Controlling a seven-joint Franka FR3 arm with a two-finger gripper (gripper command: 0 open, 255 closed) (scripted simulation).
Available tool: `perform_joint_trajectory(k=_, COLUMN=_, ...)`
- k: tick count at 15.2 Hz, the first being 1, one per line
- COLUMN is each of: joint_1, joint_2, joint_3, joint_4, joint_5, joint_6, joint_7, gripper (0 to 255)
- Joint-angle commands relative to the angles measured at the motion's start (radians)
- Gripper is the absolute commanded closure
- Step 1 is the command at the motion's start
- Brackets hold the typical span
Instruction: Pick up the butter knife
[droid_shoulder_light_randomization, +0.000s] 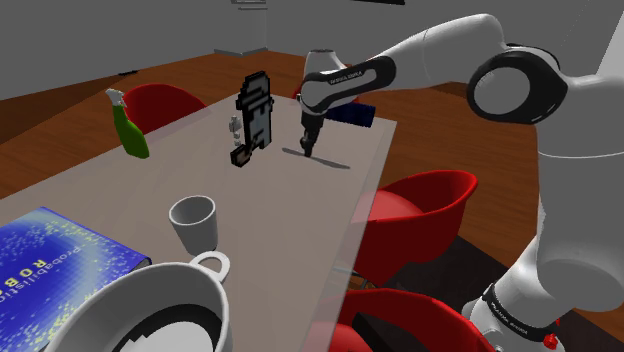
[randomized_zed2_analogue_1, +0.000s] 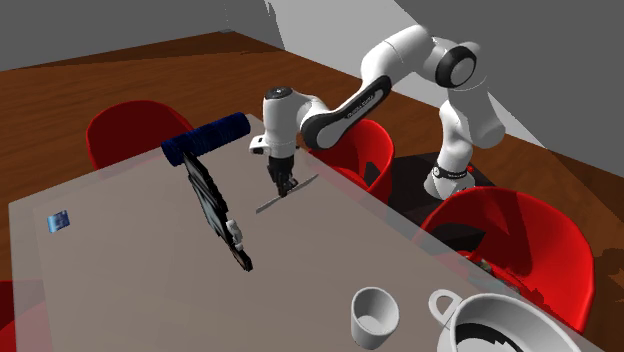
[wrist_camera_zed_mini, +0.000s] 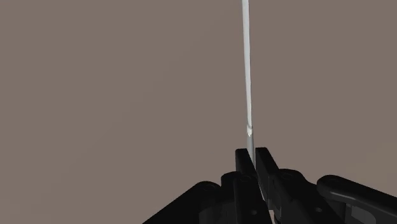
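Pincer (wrist_camera_zed_mini: 254, 156) clasps butter knife (wrist_camera_zed_mini: 247, 76); cup (droid_shoulder_light_randomization: 193, 222) upright beside big mug (droid_shoulder_light_randomization: 95, 315).

A black blocky thing (droid_shoulder_light_randomization: 255, 115) sits on the counter (droid_shoulder_light_randomization: 100, 195) near the pincer (droid_shoulder_light_randomization: 306, 150), with a dark blue roll (droid_shoulder_light_randomization: 352, 114) near its other side. A white cup (droid_shoulder_light_randomization: 193, 220), a big bowl (droid_shoulder_light_randomization: 140, 305) and a blue book (droid_shoulder_light_randomization: 45, 265) sit far from it.

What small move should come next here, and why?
Probably a short, straight lift. In the wrist view the gripper is shut on the butter knife, clasping it near its middle, and in the second exterior view the knife appears to lie low on the table.
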Motion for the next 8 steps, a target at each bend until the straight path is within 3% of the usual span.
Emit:
perform_joint_trajectory(k=1, joint_1=0.001, joint_2=-0.013, joint_3=0.0, joint_4=0.008, joint_5=0.0, joint_6=-0.022, joint_7=0.001, gripper=255)
perform_joint_trajectory(k=8, joint_1=0.0, joint_2=-0.034, joint_3=0.001, joint_4=0.046, joint_5=0.0, joint_6=-0.081, joint_7=0.002, gripper=255)
